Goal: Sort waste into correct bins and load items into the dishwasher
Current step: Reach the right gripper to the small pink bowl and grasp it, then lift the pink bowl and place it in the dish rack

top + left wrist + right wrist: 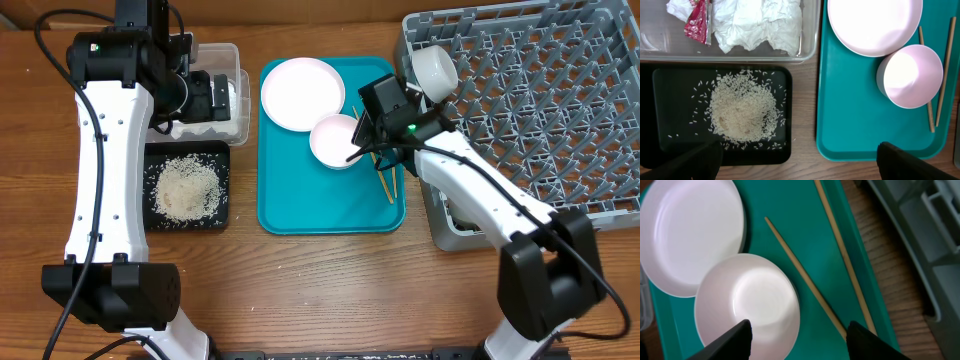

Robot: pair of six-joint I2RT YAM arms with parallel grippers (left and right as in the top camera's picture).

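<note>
Crumpled white napkins and a red-and-white wrapper lie in the clear tub. Loose rice is heaped in the black tray. A white plate, a white bowl and two chopsticks are on the teal tray. A small white cup sits in the grey dish rack. My left gripper is open and empty above the clear tub. My right gripper is open and empty just above the bowl's right rim and the chopsticks.
The teal tray lies in the middle between the bins and the rack. The rack's near left corner overhangs beside the right arm. The small cup is in the rack.
</note>
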